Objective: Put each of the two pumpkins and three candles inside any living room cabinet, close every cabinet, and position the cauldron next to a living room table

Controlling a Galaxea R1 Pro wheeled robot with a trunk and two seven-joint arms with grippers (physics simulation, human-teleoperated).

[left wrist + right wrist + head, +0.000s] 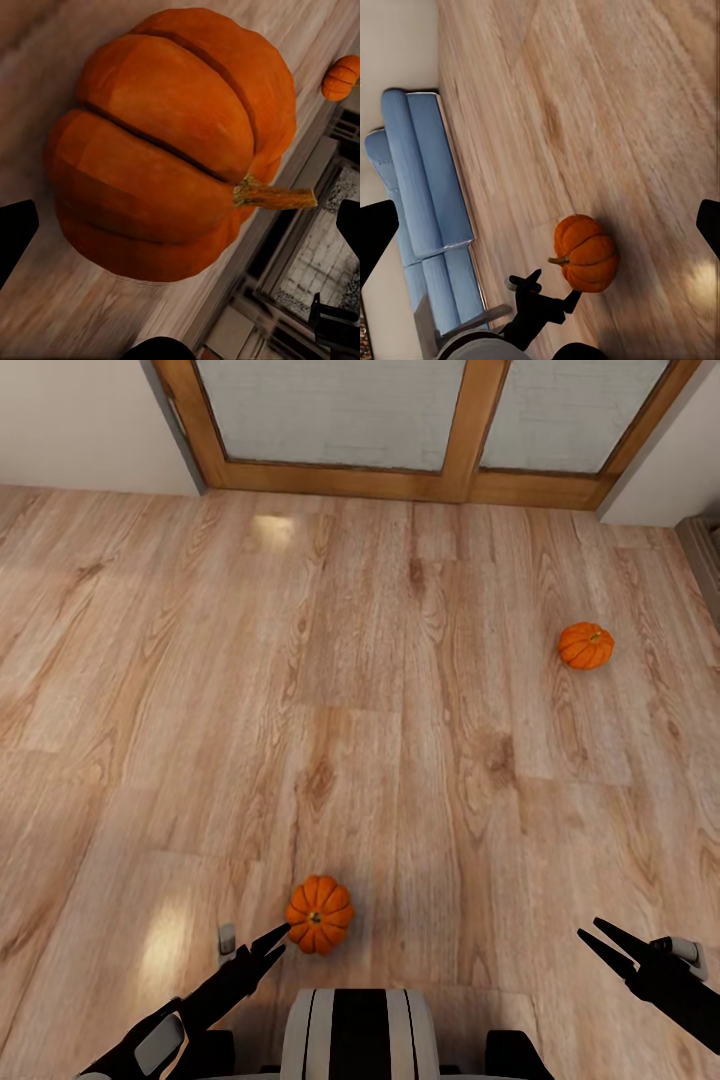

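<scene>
The floor (380, 690) is of light wood planks with clear grain, and pale light patches shine on it. At the far wall stands a wood-framed glass door (440, 420). A blue sofa (424, 217) stands along a pale wall.

Two pumpkins on the floor right now: one (319, 914) close in by the robot's base, big in the left wrist view (172, 142), and a second (586, 645) well apart, farther out toward the right. Two grippers in shot as well, the left (276, 941) with its tips just beside the near pumpkin and the right (602, 940) off on the other side, both with fingers spread. One blue sofa (424, 217) along the wall in the right wrist view, and one wood-framed glass door (440, 430) with two panes across the far end.
</scene>
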